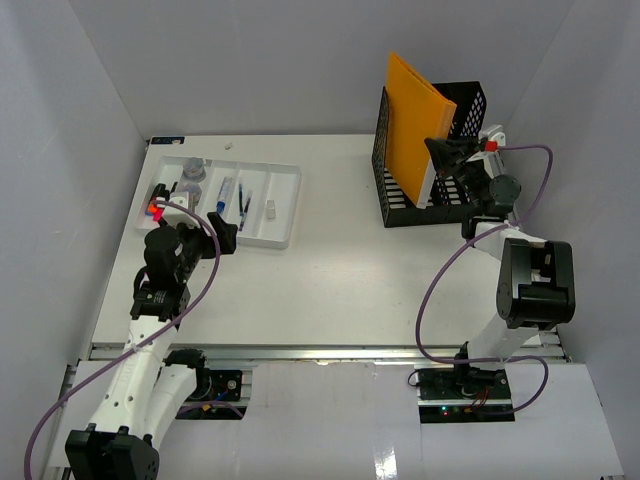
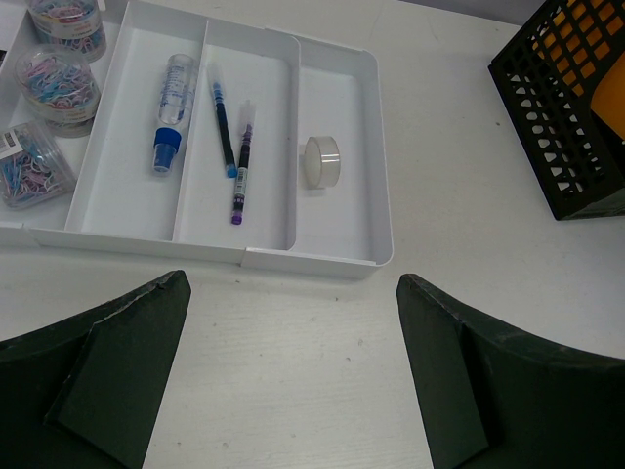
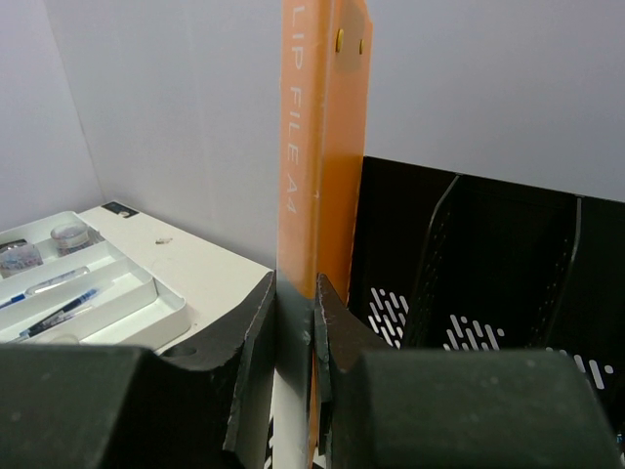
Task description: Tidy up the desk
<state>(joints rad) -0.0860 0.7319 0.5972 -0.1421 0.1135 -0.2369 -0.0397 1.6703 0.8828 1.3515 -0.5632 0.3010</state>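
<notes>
The desk (image 1: 350, 280) is a large white tabletop. At its back right, an orange clip file (image 1: 418, 115) stands upright in a black mesh file rack (image 1: 465, 110). My right gripper (image 1: 440, 158) is shut on the file's front edge; in the right wrist view the two fingers (image 3: 295, 293) pinch the orange file (image 3: 322, 147). My left gripper (image 2: 293, 293) is open above bare desk, just in front of a white compartmented tray (image 2: 376, 147), with nothing between its fingers.
The tray (image 1: 290, 200) sits at the back left and holds a blue-capped bottle (image 2: 172, 112), two pens (image 2: 223, 127), a tape roll (image 2: 322, 161) and jars of coloured paper clips (image 2: 61, 78). A metal rail (image 1: 320, 352) runs along the near edge. Walls enclose three sides.
</notes>
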